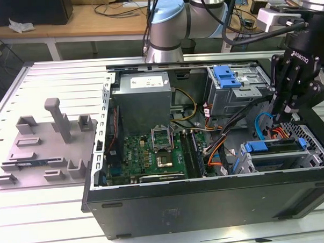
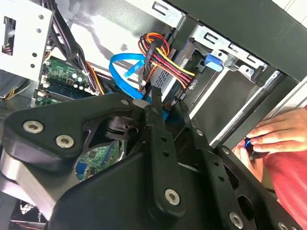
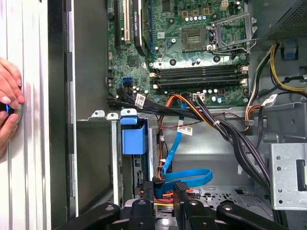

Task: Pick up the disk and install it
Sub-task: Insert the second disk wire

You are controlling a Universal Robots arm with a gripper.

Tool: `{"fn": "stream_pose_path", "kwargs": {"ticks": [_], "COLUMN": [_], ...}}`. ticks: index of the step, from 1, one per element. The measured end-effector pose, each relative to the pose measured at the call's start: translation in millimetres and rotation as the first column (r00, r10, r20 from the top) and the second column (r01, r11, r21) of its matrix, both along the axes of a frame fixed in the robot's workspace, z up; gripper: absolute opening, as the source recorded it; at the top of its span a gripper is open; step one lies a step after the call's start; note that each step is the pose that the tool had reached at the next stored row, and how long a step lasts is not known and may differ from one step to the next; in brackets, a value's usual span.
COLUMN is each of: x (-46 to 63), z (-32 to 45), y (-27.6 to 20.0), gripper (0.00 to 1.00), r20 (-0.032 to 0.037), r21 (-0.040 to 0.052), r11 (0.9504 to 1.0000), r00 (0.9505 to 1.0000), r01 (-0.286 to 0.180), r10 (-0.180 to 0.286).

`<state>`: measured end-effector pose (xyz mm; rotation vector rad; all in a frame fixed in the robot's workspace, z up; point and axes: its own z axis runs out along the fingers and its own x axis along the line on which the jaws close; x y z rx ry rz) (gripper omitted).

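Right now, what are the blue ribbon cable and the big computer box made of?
The blue ribbon cable looks like soft, glossy plastic: it bends in a smooth loop and shines a little. The computer case looks like painted sheet metal, matte black outside, with bare grey metal walls inside. Its thin folded edges suggest metal.

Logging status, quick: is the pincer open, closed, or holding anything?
Pincer: partly open; it hangs beside the blue cable.
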<state>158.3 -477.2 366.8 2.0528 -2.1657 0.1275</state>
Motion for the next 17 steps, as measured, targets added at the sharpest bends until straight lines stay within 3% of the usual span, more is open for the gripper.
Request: {"fn": "stream_pose_path", "kwargs": {"ticks": [6,10,17], "x": [0.0,0.0,0.0], "z": [-0.7,-0.9,-1.0], "y": [0.0,0.0,-0.1], "gripper": [0.31,0.16,0.16], "r20": [0.0000,0.0000,0.0000], "r21": [0.0000,0.0001,0.0001], "r11": [0.9999,0.9997,0.9996], "r00": [0.9999,0.9997,0.9996], "r01": [0.016,0.025,0.030], "r10": [-0.016,-0.025,-0.030]}}
